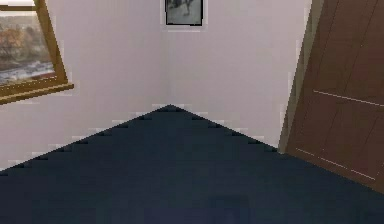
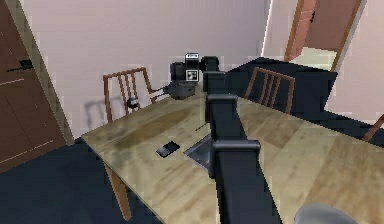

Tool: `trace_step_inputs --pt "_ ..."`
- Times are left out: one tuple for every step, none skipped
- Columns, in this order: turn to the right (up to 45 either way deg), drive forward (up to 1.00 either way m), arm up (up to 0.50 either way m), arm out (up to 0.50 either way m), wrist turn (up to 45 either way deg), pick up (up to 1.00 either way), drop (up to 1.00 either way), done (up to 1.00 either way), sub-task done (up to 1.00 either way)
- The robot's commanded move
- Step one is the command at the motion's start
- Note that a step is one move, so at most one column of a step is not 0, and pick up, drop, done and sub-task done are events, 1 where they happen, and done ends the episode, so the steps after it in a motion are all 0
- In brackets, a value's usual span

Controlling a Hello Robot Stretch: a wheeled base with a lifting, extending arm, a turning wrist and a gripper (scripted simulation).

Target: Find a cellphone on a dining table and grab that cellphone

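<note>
You see even, soft light in both views. Window [image 1: 25, 45] bright at forward view's left; wall [image 1: 120, 70] pale, floor [image 1: 170, 170] dark. Surface [image 2: 140, 135] shows faint sheen; chair [image 2: 128, 88] throws grey shadow behind. Door [image 1: 345, 90] edge leans near forward view's right.

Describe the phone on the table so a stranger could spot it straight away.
Start at the wooden table with chairs around it. Toward its left end in the arm side view, just left of the dark arm, lies the phone. Unlike the bulky arm, it's a small flat black rectangle on pale wood.
</note>
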Motion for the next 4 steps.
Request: trace_step_inputs --pt "0.0 0.0 0.0 0.0 15.0 0.0 0.0 0.0 0.0" --pt "0.0 0.0 -0.3 0.0 0.0 0.0 0.0 0.0 0.0" --pt "0.0 0.0 0.0 0.0 0.0 1.0 0.0 0.0 0.0" --pt "0.0 0.0 0.1 0.0 0.0 0.0 0.0 0.0 0.0"
